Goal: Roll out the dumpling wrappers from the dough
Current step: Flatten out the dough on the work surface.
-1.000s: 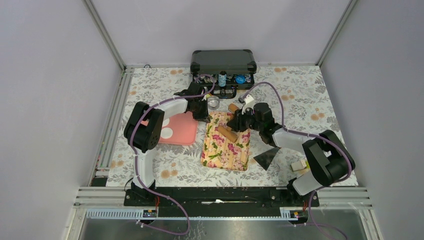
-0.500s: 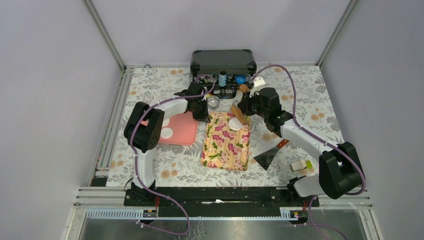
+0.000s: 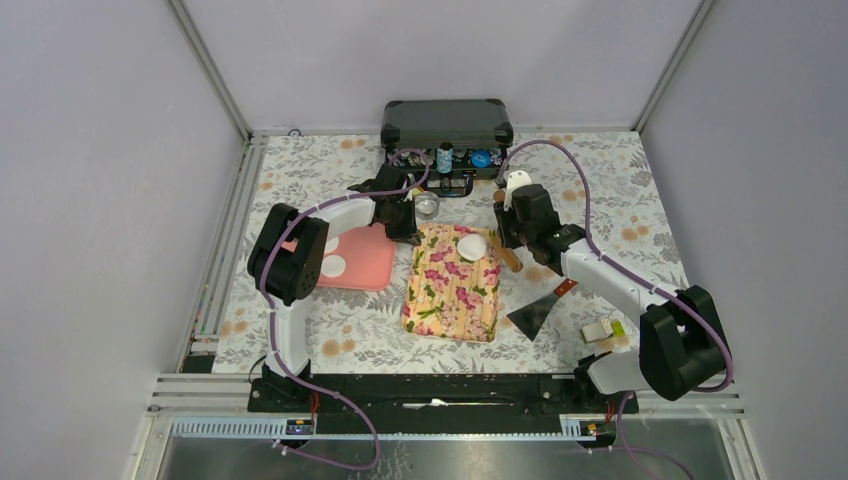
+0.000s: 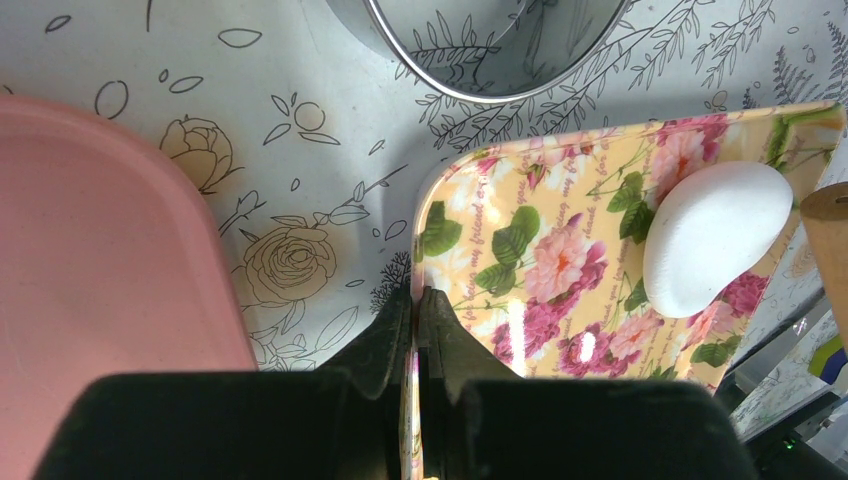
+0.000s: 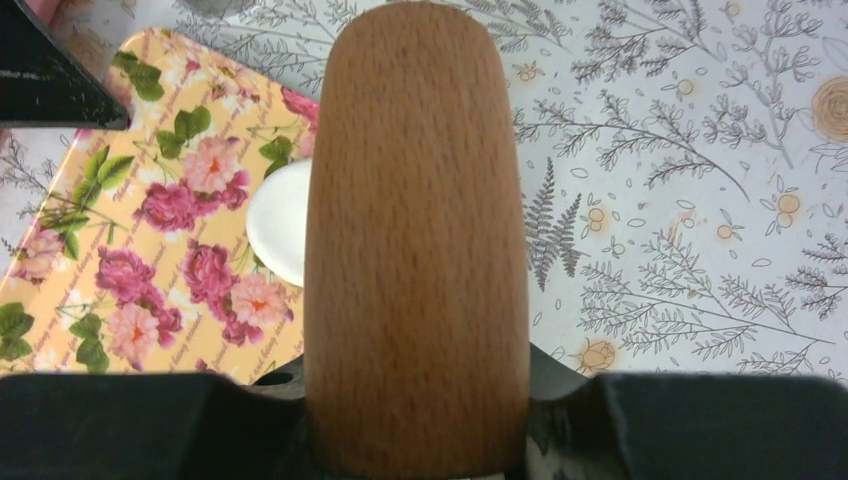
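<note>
Flowered cloth covers the table (image 3: 600,190), and on it the floral tray (image 3: 448,305) serves as our rolling board. We have the left tool (image 4: 418,305) clenched on that tray's rim near its far left corner, and we judge this keeps the board from sliding under pressure. Our right tool (image 3: 510,238) grasps the wooden rolling pin (image 5: 415,230) near its middle. The pin hangs over the tray's right edge, beside the dough (image 3: 472,244) rather than on it. A single white piece (image 3: 491,272) lies at the tray's far end. Two flat dumpling wrappers rest apart on the pink tray (image 3: 372,262), which we take to be where finished rounds go. The piece on the board looks unfinished to us.
</note>
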